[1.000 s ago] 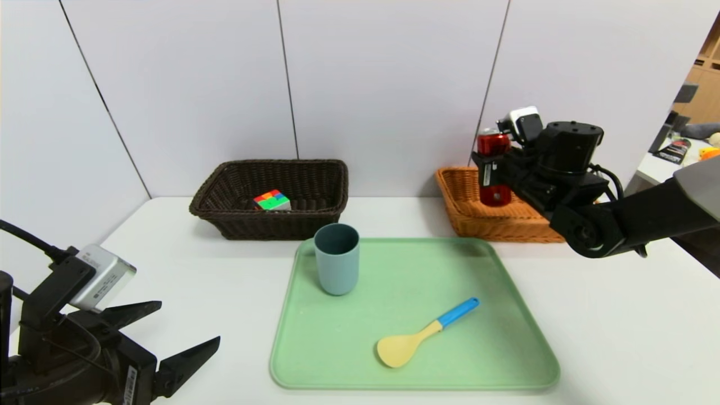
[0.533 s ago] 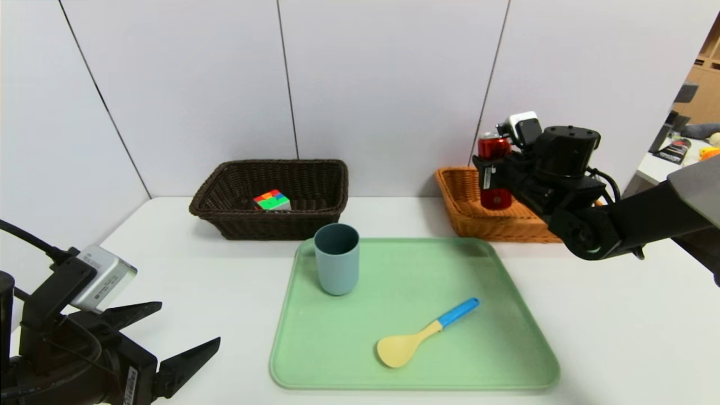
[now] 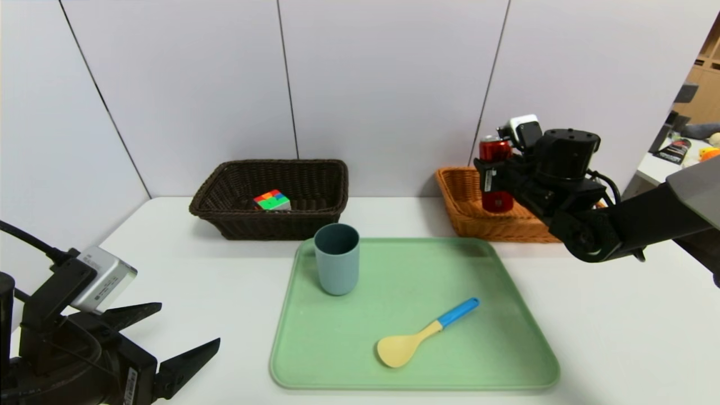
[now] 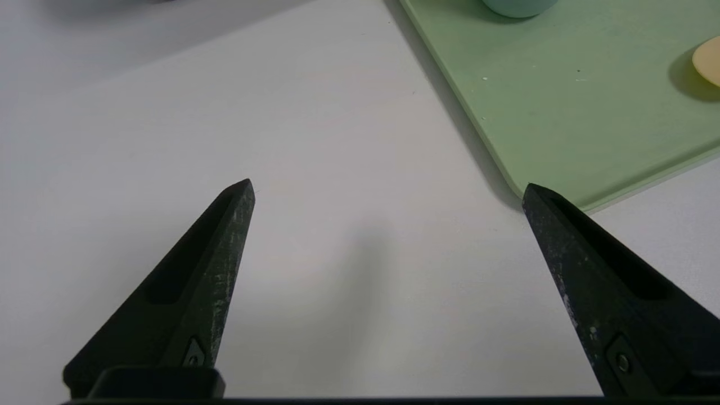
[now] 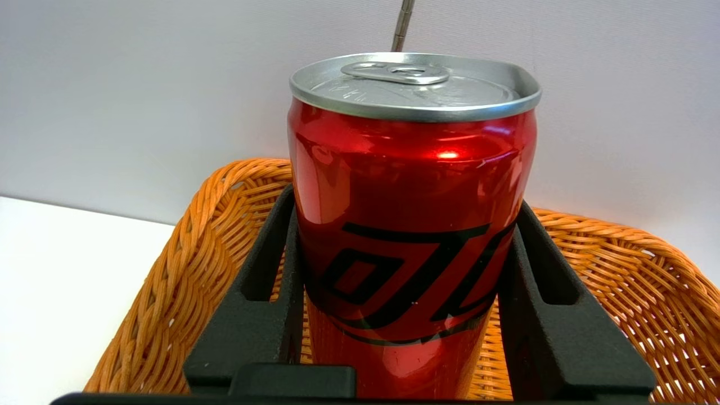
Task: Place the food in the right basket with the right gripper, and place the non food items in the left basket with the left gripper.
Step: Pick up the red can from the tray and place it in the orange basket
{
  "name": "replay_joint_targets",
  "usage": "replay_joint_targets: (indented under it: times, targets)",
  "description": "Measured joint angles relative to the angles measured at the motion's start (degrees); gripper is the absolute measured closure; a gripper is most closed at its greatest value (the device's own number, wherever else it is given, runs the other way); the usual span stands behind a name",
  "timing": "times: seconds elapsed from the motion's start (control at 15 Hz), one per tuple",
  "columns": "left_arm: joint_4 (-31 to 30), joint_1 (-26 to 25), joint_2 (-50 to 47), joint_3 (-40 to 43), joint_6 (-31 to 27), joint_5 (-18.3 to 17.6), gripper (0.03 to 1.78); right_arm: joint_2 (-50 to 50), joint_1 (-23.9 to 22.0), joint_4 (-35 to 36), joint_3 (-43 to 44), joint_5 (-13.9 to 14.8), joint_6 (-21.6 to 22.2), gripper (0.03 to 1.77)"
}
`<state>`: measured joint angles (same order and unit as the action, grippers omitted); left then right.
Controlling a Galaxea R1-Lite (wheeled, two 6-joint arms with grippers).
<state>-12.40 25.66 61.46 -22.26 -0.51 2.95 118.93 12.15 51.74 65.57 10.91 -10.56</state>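
My right gripper (image 3: 490,181) is shut on the red can (image 3: 495,173), holding it upright inside the orange-tan basket (image 3: 464,211) at the back right. In the right wrist view the can (image 5: 413,219) fills the space between both black fingers (image 5: 270,270), with the wicker of the basket (image 5: 169,292) around it. The puzzle cube (image 3: 271,200) lies in the dark brown basket (image 3: 315,216). The blue-grey cup (image 3: 336,259) and the yellow spoon with blue handle (image 3: 424,332) rest on the green tray (image 3: 506,349). My left gripper (image 3: 185,332) hovers open at the near left, empty (image 4: 388,191).
A white wall stands right behind both baskets. The green tray's corner (image 4: 562,140) lies just beside my left gripper's finger. White tabletop (image 3: 185,264) spreads between the tray and the left arm.
My right gripper has lowered the red can a little further into the orange-tan basket. The left arm has not moved.
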Motion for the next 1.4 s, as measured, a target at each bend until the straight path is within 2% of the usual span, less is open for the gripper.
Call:
replay_joint_targets:
  times: [0.27,0.53,0.87,1.4]
  targets:
    - [0.0,0.0,0.0,0.0,0.0,0.0,0.12,0.8,0.2,0.0,0.0,1.3,1.7,0.88]
    - [0.0,0.0,0.1,0.2,0.0,0.0,0.12,1.1,0.4,0.0,0.0,1.4,1.7,0.88]
    - [0.0,0.0,0.1,0.2,0.0,0.0,0.12,1.2,0.4,0.1,0.1,1.4,1.5,0.49]
    - [0.0,0.0,0.1,0.2,-0.2,0.0,0.12,-0.7,0.5,-0.5,-0.4,1.5,1.1,0.24]
